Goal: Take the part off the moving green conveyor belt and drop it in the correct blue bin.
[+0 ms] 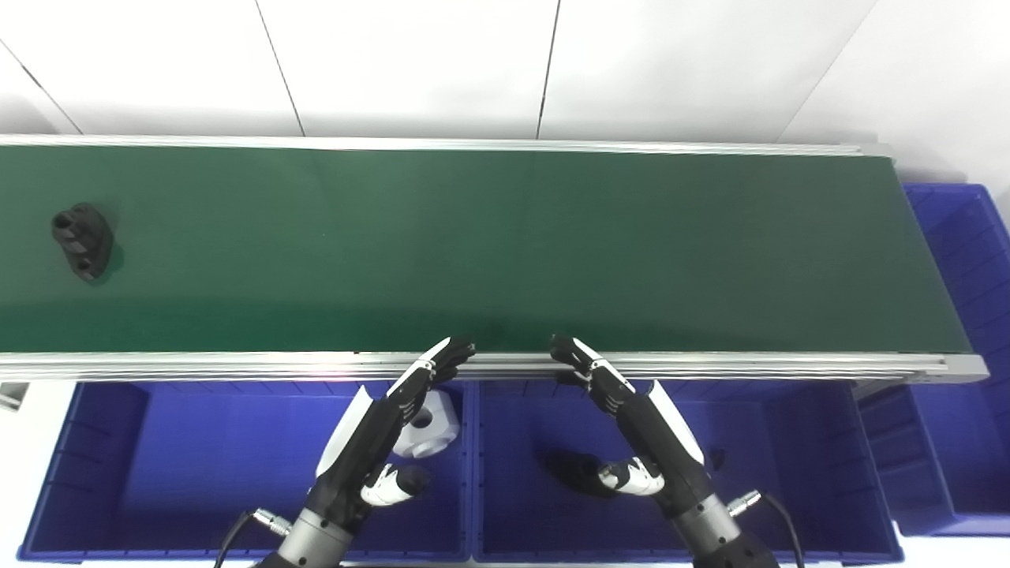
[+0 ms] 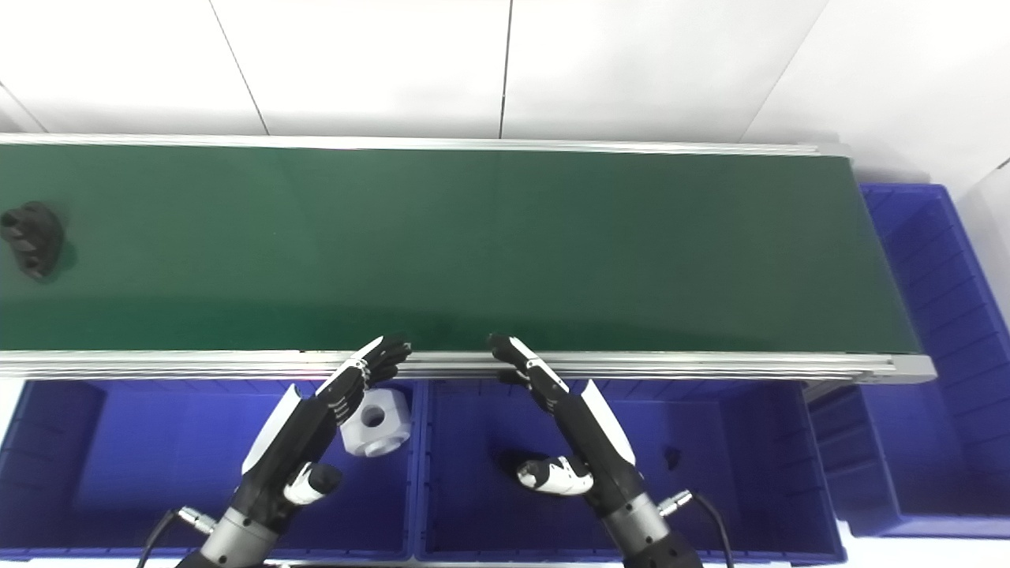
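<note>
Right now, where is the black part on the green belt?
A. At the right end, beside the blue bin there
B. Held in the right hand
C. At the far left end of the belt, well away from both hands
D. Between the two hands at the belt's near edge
C: the black part lies at the left end of the green belt, while the left hand and right hand hang open at the near rail mid-belt.

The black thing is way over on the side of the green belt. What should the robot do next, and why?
Probably slide the left hand out over the green belt toward its left end. The black part lies far left on the belt, nearer that hand. Both hands hold nothing, fingers apart, hovering over the blue bins with fingertips at the belt's near rail, so neither can grab it yet.
</note>
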Controlling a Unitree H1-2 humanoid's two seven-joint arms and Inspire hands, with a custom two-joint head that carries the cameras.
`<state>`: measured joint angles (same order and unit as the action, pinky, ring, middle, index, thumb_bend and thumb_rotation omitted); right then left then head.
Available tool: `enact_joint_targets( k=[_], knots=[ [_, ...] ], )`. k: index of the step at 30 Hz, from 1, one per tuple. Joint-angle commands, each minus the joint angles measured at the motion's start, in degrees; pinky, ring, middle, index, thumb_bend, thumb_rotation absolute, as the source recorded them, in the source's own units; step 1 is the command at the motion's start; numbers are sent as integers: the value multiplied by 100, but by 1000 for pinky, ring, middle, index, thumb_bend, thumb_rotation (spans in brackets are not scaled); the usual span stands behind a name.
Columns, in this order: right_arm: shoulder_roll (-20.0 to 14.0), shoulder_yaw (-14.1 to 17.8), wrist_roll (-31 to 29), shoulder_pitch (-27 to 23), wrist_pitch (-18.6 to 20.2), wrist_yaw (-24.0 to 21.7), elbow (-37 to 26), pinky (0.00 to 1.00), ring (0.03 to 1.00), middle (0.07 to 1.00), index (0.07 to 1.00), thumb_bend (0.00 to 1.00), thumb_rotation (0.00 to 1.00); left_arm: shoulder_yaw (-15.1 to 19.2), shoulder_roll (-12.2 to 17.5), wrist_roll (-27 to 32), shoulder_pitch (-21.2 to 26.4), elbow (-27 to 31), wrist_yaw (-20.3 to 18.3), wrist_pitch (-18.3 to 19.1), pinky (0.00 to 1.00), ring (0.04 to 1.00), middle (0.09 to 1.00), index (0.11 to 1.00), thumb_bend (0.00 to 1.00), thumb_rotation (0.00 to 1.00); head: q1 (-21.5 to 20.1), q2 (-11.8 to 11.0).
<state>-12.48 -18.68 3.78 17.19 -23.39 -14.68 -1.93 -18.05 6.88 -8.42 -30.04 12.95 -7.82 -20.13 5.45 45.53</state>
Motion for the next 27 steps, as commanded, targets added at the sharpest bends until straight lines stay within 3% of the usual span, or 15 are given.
enact_joint_targets(
  k=[1,27],
  knots=[
    [26,7,-100,13,-310,-19,-193,836,923,958,920,1000,886,-11,8,-18,-69,179,14,-219,908,918,905,910,936,975,5,7],
    [24,-17,-141,39,-339,-35,-137,830,926,959,919,1000,864,-8,9,-20,-82,46,25,-432,882,910,908,907,939,970,-6,-146]
  ],
)
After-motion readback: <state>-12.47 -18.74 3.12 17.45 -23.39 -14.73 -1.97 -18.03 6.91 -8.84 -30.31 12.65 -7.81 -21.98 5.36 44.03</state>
